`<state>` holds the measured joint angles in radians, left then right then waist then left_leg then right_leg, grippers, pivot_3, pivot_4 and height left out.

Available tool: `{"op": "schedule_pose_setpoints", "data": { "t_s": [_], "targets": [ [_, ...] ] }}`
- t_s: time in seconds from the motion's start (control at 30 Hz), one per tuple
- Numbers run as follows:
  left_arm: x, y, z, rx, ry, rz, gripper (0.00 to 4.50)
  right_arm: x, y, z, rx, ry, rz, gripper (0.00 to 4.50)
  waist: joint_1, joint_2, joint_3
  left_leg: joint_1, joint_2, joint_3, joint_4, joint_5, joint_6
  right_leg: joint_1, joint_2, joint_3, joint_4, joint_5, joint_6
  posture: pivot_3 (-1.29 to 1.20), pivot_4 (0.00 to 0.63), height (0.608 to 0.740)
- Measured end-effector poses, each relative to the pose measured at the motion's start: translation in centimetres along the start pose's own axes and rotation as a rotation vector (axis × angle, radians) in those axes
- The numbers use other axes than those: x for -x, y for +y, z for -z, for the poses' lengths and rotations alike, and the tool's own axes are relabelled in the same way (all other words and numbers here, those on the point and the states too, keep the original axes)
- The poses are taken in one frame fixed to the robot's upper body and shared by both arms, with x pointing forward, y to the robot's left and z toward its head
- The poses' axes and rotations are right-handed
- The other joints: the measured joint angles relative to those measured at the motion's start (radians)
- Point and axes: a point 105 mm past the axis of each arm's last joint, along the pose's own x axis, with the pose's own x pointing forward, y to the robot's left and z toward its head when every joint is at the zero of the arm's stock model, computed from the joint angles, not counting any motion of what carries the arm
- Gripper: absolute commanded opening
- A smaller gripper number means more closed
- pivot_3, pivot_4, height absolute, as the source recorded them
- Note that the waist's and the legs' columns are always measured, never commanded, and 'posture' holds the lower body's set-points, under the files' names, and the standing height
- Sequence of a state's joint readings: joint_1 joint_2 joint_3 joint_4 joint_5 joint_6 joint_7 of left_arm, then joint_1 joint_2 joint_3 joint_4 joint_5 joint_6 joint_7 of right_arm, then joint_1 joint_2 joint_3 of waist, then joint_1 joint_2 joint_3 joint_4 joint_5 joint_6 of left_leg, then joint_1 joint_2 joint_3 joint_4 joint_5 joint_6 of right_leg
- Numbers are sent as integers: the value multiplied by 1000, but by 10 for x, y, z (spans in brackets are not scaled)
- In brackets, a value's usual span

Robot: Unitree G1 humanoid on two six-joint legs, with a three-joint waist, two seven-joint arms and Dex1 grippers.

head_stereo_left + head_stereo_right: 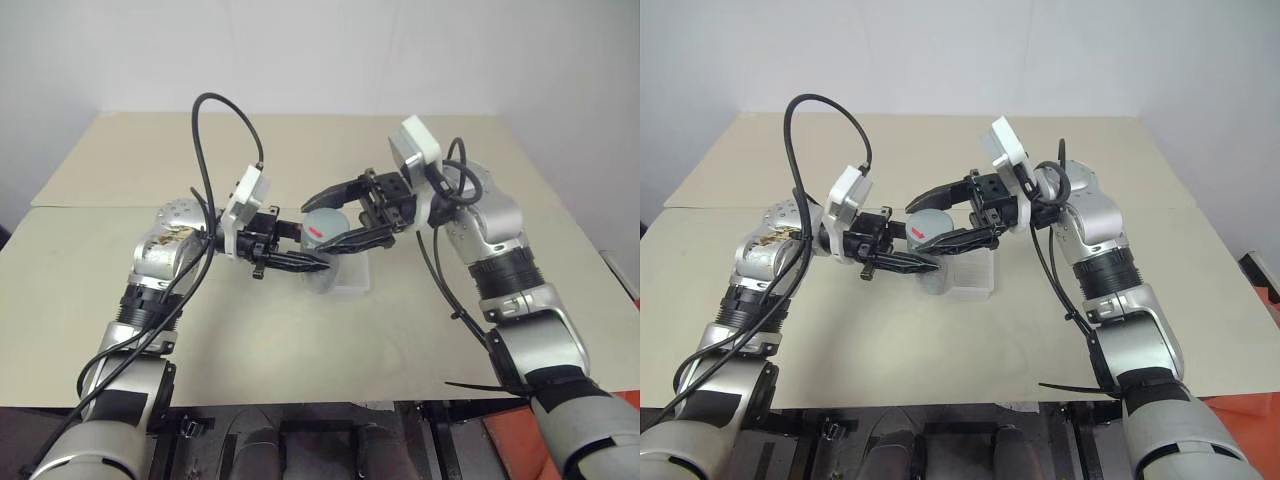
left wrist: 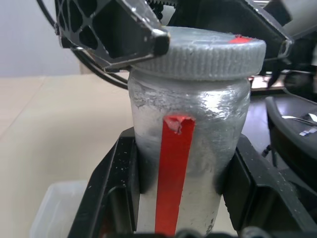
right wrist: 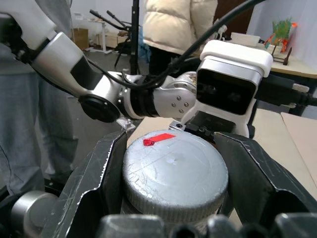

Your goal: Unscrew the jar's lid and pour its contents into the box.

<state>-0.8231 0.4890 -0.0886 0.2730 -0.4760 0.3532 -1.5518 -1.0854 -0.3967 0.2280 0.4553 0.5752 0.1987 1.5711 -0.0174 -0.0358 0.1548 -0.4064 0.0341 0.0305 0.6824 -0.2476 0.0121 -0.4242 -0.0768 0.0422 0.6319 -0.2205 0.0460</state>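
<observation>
At the centre of the head camera's frame, a small silvery-grey cylindrical jar point(image 1: 322, 262) with a red strip down its side is held upright above the beige counter point(image 1: 300, 330), clamped around its body by the left claw point(image 1: 310, 263), which reaches in from the left. The jar's round ribbed grey lid point(image 1: 930, 223), marked with a small red patch on top, is still seated on the jar and is gripped on two sides by the right claw point(image 1: 932, 220), which comes in level from the right of the frame. A shallow tray-like box of clear plastic point(image 1: 973, 278) rests on the counter just behind and below the jar, slightly right of centre. A person in a pale padded jacket point(image 3: 173, 25) is seen in the background of the right wrist view.
</observation>
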Motion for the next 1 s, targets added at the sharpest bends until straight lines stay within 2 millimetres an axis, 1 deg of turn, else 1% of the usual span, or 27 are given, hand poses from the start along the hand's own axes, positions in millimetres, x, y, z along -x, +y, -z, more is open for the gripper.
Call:
{"op": "schedule_pose_setpoints", "data": {
  "t_s": [0.03,0.1,0.13,0.17,0.27,0.4,0.43,0.5,0.57,0.7,0.8,0.9,1.0],
  "targets": [
    [1,0,0,0,2,-5,1861,0,-1,1,2,-2,4,3470,1,0,0,0,0,0,0,0,0,0,0,0,0,0,0,0,150,740],
    [-1,1,0,-1,0,-7,1861,-2,-3,4,-3,3,10,3945,2,0,0,0,0,0,0,0,0,0,0,0,0,0,0,0,150,740],
    [-2,0,0,-2,0,-8,1861,-4,-3,5,-3,5,8,4368,3,1,0,0,0,0,0,0,0,0,0,0,1,0,0,0,150,740],
    [-3,0,1,0,-2,-5,1861,-5,-2,6,0,10,9,4486,4,1,0,0,0,0,0,0,0,0,0,0,1,0,0,0,150,740],
    [-3,-2,4,8,3,-11,1861,0,1,8,21,23,55,4486,5,1,0,-1,0,0,0,0,0,0,0,-1,1,0,0,0,150,740],
    [10,1,11,38,9,-86,1861,17,7,10,8,31,197,4486,4,1,0,0,0,0,0,0,0,-1,0,0,1,0,0,0,150,740],
    [13,5,12,44,2,-125,1861,20,10,9,9,40,242,4486,4,1,0,-1,0,-1,0,0,0,-1,0,0,1,0,0,0,150,740],
    [18,10,13,49,-6,-178,1861,22,15,5,17,41,289,4486,4,1,0,0,0,-1,0,0,0,-1,0,0,0,0,0,0,150,740],
    [20,15,15,48,-14,-228,1861,19,17,0,25,47,348,4486,2,1,0,0,0,-1,0,0,0,-1,0,0,0,0,0,0,150,740],
    [13,20,22,59,-38,-276,1861,9,5,-5,2,60,529,4486,2,1,0,0,0,-1,0,0,0,-1,0,0,0,0,0,0,150,740],
    [12,21,23,63,-41,-291,1861,3,-4,-5,-32,65,637,4486,2,1,0,-1,0,0,0,0,0,-1,0,0,0,0,0,0,150,740],
    [11,21,23,62,-46,-288,1861,-1,-13,-4,-32,105,709,4486,3,1,0,-1,0,0,0,0,0,-1,0,0,0,0,0,0,150,740],
    [10,22,23,61,-47,-290,1861,-1,-21,0,-38,141,775,4486,3,1,0,-1,0,0,0,0,0,-1,0,0,0,0,0,0,150,740]
  ]
}}
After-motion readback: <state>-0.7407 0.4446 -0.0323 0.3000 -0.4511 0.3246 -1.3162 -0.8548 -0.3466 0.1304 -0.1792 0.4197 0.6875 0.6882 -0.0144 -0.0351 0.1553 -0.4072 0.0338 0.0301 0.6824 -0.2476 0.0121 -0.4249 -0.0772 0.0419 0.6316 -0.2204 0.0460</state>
